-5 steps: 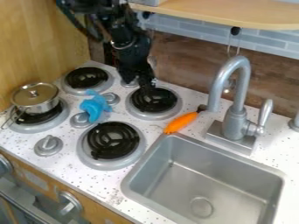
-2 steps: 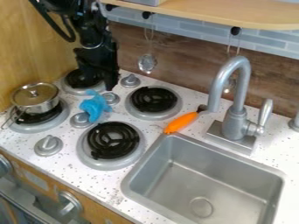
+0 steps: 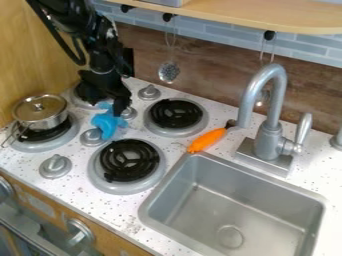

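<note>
Gripper (image 3: 120, 109) hangs over the left part of the counter (image 3: 77, 195), its tip at the upper-right side of a blue toy (image 3: 105, 124). Whether it is spread, pressed together or pinching cannot be told; contact with the toy cannot be confirmed either. The blue toy lies in the row of knobs between the left and right burners, nearer the back edge than the front, beside or partly against a stove knob (image 3: 91, 138), which may prop it unevenly. A metal pot (image 3: 41, 123) sits on the front-left burner, apparently level, its lid (image 3: 40, 106) seated on the rim, an arrangement that keeps both stable. An orange utensil or toy (image 3: 207, 140) lies aslant at the back-left corner of the sink (image 3: 150, 207), lying on its side, presumably because its rounded form gives no standing base. A perforated skimmer (image 3: 168, 73) hangs freely from a hook, bowl down under its own weight. Arm (image 3: 100, 45) enters at the upper left and bends steeply downward, its wrist above the back-left burner (image 3: 80, 102), the gripper angled down and rightward.
</note>
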{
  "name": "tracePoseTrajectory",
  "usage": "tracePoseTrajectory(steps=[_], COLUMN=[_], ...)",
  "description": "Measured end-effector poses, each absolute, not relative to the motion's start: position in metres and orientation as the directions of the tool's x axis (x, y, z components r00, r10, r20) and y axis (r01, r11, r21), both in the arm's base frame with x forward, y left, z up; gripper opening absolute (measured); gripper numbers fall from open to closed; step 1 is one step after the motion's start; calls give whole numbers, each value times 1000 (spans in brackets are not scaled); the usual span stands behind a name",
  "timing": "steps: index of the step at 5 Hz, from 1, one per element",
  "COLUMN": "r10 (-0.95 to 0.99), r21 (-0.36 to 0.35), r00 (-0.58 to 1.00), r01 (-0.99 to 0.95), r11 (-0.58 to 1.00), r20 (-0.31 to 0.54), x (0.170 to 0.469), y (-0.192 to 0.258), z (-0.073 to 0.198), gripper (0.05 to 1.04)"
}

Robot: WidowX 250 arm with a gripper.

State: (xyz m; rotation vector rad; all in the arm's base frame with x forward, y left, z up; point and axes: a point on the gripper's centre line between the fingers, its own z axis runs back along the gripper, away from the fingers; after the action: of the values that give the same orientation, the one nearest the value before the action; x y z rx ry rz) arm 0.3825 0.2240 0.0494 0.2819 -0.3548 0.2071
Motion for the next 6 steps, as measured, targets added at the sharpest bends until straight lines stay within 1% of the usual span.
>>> tracePoseTrajectory(steps=[1, 2, 3, 4, 5, 6], r10=[173, 193, 206, 213, 208, 207], r21=[204, 168, 150, 143, 138, 141], r00=[927, 929, 929, 926, 920, 914], r01=[-250, -254, -261, -268, -265, -269], r11=[946, 952, 953, 953, 954, 953], r20=[332, 315, 308, 313, 334, 349], x=[382, 389, 394, 398, 402, 401], y=[221, 223, 228, 229, 231, 231], z=[22, 9, -3, -6, -7, -10], gripper=[997, 997, 998, 962, 869, 703])
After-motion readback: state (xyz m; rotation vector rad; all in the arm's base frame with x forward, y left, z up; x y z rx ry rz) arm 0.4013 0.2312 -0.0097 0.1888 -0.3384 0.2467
